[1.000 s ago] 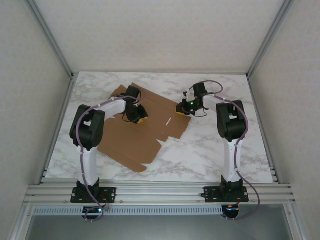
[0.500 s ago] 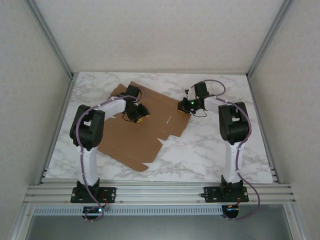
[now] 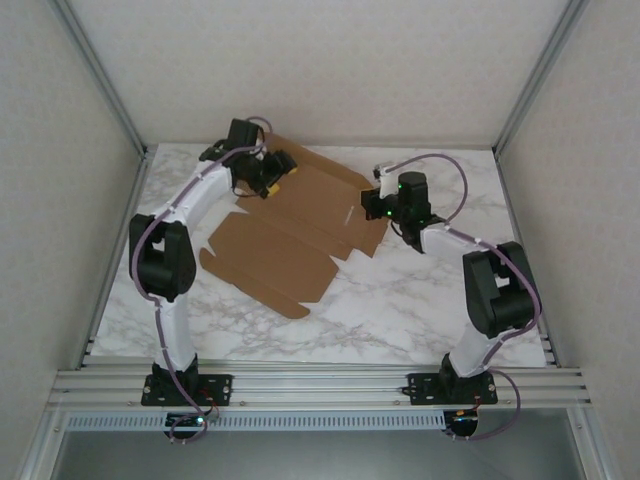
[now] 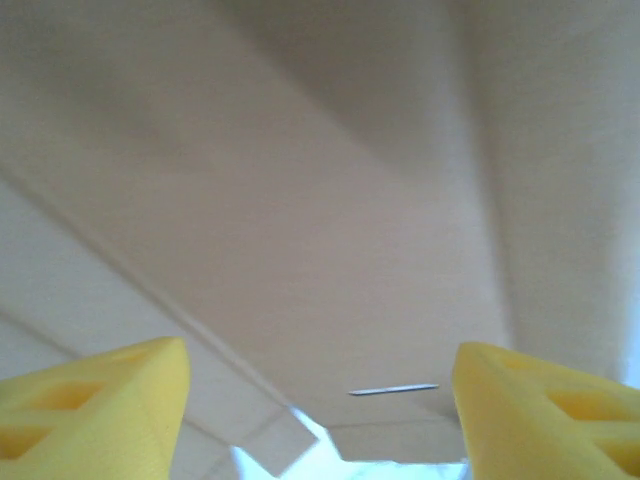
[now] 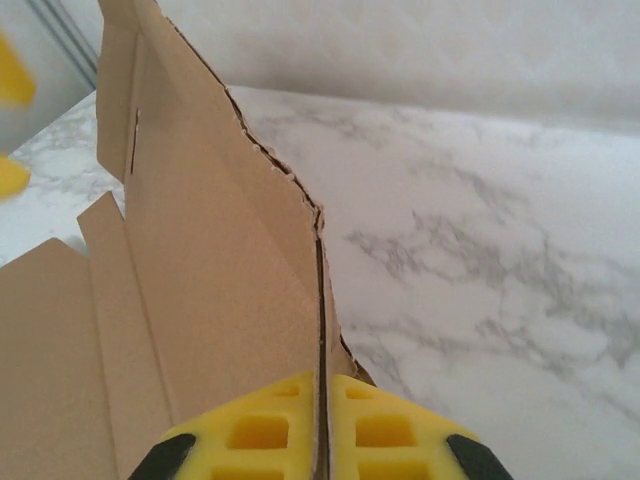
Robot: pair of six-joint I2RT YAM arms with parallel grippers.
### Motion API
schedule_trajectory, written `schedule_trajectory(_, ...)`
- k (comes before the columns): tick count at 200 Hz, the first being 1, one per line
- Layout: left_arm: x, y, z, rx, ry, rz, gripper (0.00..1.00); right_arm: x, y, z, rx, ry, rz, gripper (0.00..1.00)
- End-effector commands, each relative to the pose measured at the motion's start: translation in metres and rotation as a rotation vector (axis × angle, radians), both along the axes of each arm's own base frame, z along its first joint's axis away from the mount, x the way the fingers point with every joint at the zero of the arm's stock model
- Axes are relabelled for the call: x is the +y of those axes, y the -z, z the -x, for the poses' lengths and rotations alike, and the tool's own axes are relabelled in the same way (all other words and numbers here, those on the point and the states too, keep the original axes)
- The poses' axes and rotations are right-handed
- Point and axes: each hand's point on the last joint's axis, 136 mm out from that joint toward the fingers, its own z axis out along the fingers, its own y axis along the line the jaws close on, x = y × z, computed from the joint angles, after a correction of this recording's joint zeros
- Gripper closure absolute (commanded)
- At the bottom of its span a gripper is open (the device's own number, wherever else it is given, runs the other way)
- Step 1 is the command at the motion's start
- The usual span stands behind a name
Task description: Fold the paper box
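Note:
The paper box [image 3: 290, 240] is a flat brown cardboard sheet with flaps and slots, lying slantwise on the marble table. My left gripper [image 3: 270, 180] hangs open over its far left corner. In the left wrist view its yellow fingers [image 4: 110, 400] stand wide apart with nothing between them, and beyond them lie the cardboard [image 4: 300, 200] and a thin slot [image 4: 393, 389]. My right gripper [image 3: 372, 207] is shut on the box's right edge. In the right wrist view that edge [image 5: 220, 260] stands upright, pinched between the yellow pads [image 5: 260, 435].
White marble table [image 3: 430, 300] runs open to the right of and in front of the box. Aluminium posts [image 3: 110, 100] and plain walls close in the sides and back. A metal rail [image 3: 320, 385] with both arm bases runs along the near edge.
My left gripper has opened and moved from the box's middle to its far left corner. My right gripper has closed on the right edge, and the box has shifted toward the back.

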Motion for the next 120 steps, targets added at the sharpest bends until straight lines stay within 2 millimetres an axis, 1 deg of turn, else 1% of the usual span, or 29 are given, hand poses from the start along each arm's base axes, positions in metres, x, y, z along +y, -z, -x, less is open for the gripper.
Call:
schedule_trajectory(1,-0.013,-0.037,0.002,-0.025,0.026,0.063,0.25,0.005,-0.029,0.0,-0.234,0.008,0.149,0.99)
schedule_trajectory(9,-0.014,-0.042,0.0,-0.033,0.026,0.073,0.24,0.007,-0.032,0.001,-0.258,0.012,0.17,0.99)
schedule_trajectory(23,-0.016,-0.045,-0.002,-0.033,0.022,0.09,0.21,0.009,-0.035,0.002,-0.283,0.019,0.195,0.99)
schedule_trajectory(54,-0.018,-0.028,-0.003,0.025,0.006,0.102,0.23,0.01,-0.036,0.003,-0.309,0.041,0.229,0.99)
schedule_trajectory(69,-0.017,-0.024,-0.006,0.038,-0.007,0.109,0.24,0.01,-0.037,0.004,-0.323,0.049,0.235,0.99)
schedule_trajectory(97,-0.021,-0.02,-0.017,0.043,-0.015,0.13,0.27,0.012,-0.039,0.007,-0.351,0.055,0.259,0.99)
schedule_trajectory(120,-0.025,-0.017,-0.028,0.049,-0.022,0.139,0.27,0.015,-0.038,0.01,-0.37,0.048,0.292,0.99)
